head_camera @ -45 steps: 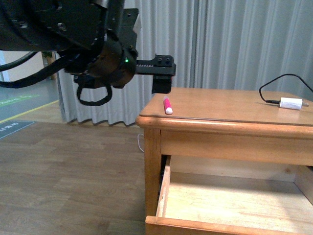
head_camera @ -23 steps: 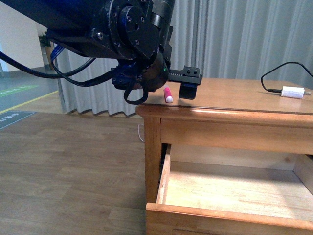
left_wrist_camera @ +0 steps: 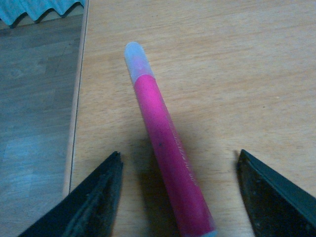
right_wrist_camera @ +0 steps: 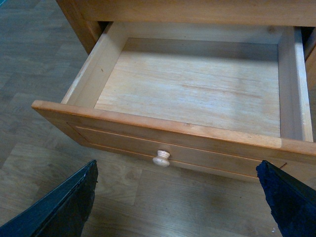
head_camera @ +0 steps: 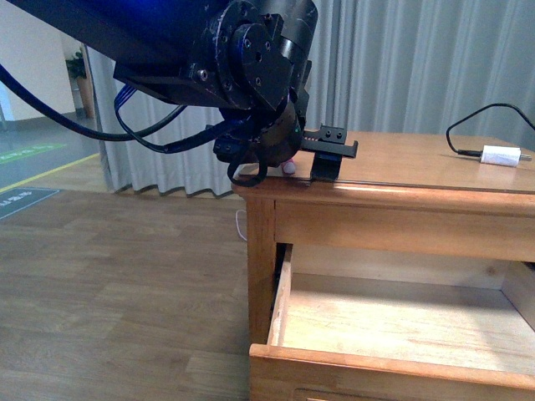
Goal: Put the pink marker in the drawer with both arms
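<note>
the black left gripper point(left_wrist_camera: 178, 155), fingers wide apart, is straddling the short bright pink marker point(left_wrist_camera: 158, 123) lying near the honey-coloured wooden cabinet top's point(left_wrist_camera: 247, 74) edge; probably it is needing to sink lower, centred, before closing.

Count's in: one marker point(left_wrist_camera: 165, 158), one plug point(head_camera: 499, 154), one cabinet point(head_camera: 401, 225), one drawer point(right_wrist_camera: 148, 129) with one knob point(right_wrist_camera: 161, 158), one arm point(head_camera: 209, 50) showing.

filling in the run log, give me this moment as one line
stage: pre-grasp | left pincer: open, straddling pink marker on cabinet top | right pincer: open, facing drawer | drawer: pulled out, nothing inside
</note>
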`<action>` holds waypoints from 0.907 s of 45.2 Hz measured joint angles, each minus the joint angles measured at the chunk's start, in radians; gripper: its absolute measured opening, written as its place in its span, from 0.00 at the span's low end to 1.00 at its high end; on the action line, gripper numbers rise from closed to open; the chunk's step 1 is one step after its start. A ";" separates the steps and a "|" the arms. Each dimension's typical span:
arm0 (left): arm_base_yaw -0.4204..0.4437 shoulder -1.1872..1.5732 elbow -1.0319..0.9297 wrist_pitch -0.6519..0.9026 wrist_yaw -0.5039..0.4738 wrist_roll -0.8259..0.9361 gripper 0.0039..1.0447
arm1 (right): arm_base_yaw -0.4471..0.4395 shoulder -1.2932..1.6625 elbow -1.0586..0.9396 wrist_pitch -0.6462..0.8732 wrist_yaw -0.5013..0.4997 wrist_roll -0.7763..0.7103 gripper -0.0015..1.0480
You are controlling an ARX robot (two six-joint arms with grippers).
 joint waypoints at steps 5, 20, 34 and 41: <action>-0.002 0.000 -0.008 0.015 -0.008 0.025 0.48 | 0.000 0.000 0.000 0.000 0.000 0.000 0.92; 0.019 -0.064 -0.154 0.163 0.104 0.140 0.14 | 0.000 0.000 0.000 0.000 0.000 0.000 0.92; 0.027 -0.278 -0.465 0.322 0.415 0.277 0.14 | 0.000 0.000 0.000 0.000 0.000 0.001 0.92; 0.013 -0.401 -0.606 0.355 0.537 0.361 0.14 | 0.000 0.000 0.000 0.000 0.000 0.002 0.92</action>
